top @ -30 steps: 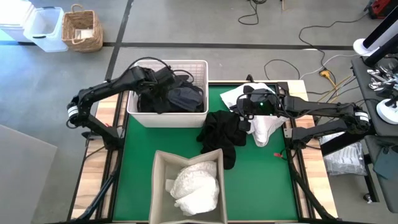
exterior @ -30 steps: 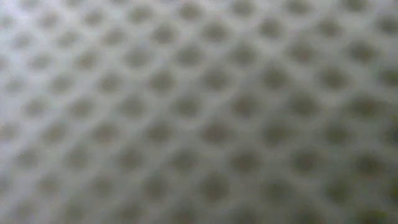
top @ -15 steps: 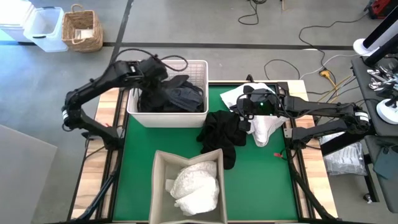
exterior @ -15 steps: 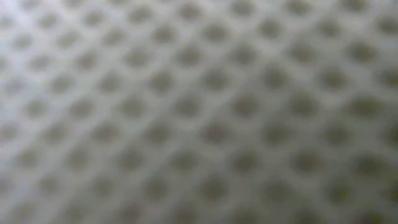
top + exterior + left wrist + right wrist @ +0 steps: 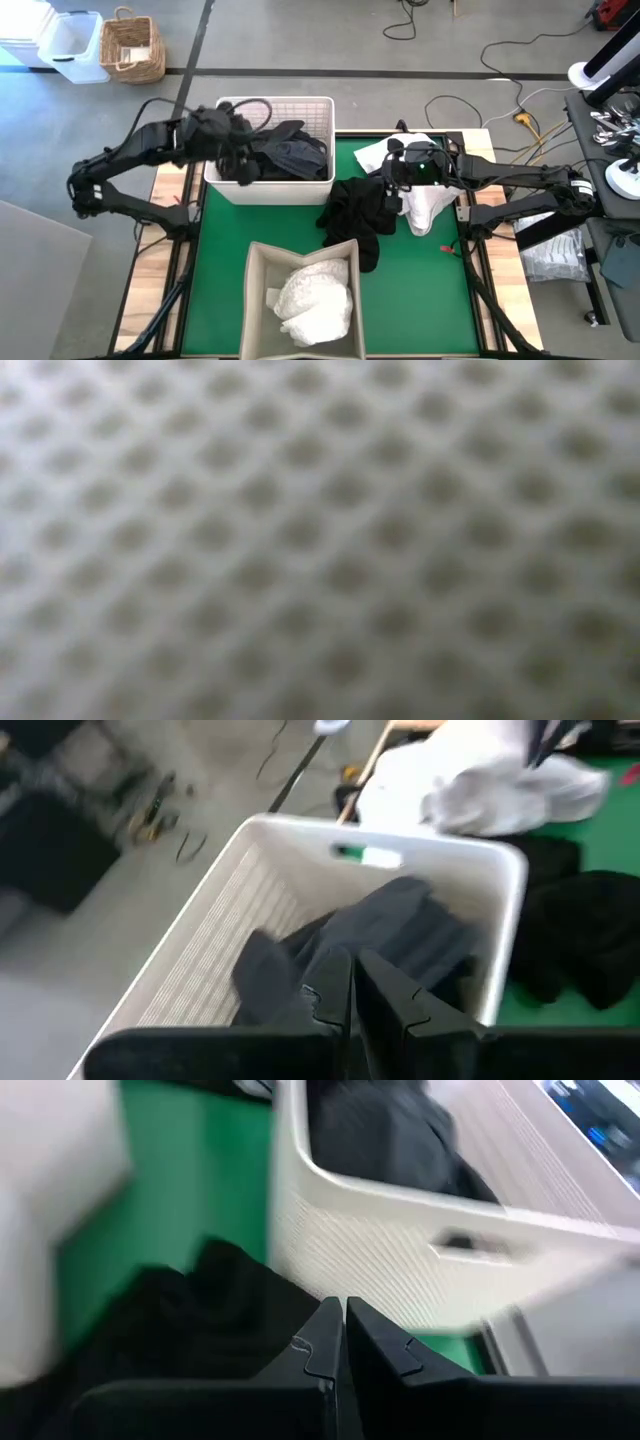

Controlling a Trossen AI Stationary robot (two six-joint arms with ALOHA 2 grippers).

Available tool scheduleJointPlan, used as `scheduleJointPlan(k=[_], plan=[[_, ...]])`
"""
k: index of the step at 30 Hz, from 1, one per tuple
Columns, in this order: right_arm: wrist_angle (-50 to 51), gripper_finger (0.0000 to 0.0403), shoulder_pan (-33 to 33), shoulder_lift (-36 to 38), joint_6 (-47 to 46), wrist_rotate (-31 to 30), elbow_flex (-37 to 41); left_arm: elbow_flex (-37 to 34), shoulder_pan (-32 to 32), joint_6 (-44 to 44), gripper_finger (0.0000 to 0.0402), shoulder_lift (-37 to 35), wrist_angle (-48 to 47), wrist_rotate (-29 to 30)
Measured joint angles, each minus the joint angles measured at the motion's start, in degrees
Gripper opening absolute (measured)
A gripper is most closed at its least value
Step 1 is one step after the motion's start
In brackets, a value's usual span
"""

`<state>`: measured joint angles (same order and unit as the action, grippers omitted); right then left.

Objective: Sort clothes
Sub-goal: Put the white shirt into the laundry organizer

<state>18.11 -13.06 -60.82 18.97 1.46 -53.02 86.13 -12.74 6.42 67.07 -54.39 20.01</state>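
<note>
Fabric fills the low view edge to edge, a blurred grey mesh weave pressed against the lens. From above, at the table's 6 o'clock edge, a grey fabric bin (image 5: pixel 303 300) holds a heap of white clothes (image 5: pixel 317 297). Just beyond it, toward the centre of the green mat (image 5: pixel 222 255), a black garment (image 5: pixel 357 213) lies spread out, its edge touching the bin's far corner. At about 3 o'clock from that garment, a white garment (image 5: pixel 425 207) lies on the mat, with another white piece (image 5: pixel 375 152) farther back near the table's 1 o'clock corner. The right gripper (image 5: pixel 390 182) sits low between the black garment and the white one, its fingers (image 5: pixel 325 1342) pressed together and holding nothing that can be made out. At 11 o'clock on the table stands the white plastic basket (image 5: pixel 312 108), with dark clothes (image 5: pixel 283 158) piled inside. The left gripper (image 5: pixel 243 172) hangs above the basket's 9 o'clock side, over the dark pile, fingers (image 5: pixel 335 992) closed and empty in its wrist view. Past the table, on the floor at far 10 o'clock, stand a wicker basket (image 5: pixel 132 46) and a white tub (image 5: pixel 73 45)
</note>
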Motion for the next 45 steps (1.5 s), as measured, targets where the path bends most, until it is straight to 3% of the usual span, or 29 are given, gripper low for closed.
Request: scheduleJointPlan(k=[5, 10, 16, 45], plan=[[-3.92, 0.0013, 0.02, 0.0, 2.54, 6.19, 0.07, -7.76, 7.0, 2.09, 0.0, -5.39, 9.08, 0.0], [-8.52, 0.0013, 0.0, 0.0, 4.17, 6.46, 0.86, -15.4, 12.25, 2.02, 0.0, -10.07, 15.57, 0.9], [-12.98, 0.0013, 0.02, 0.0, 4.97, 6.46, 1.73, -22.48, 14.09, 1.91, 0.0, -13.28, 21.91, 3.32], [-16.24, 0.0013, 0.0, 0.07, 3.47, 6.31, 1.73, -23.17, 14.07, -0.08, 0.0, -13.57, 22.8, 3.43]])
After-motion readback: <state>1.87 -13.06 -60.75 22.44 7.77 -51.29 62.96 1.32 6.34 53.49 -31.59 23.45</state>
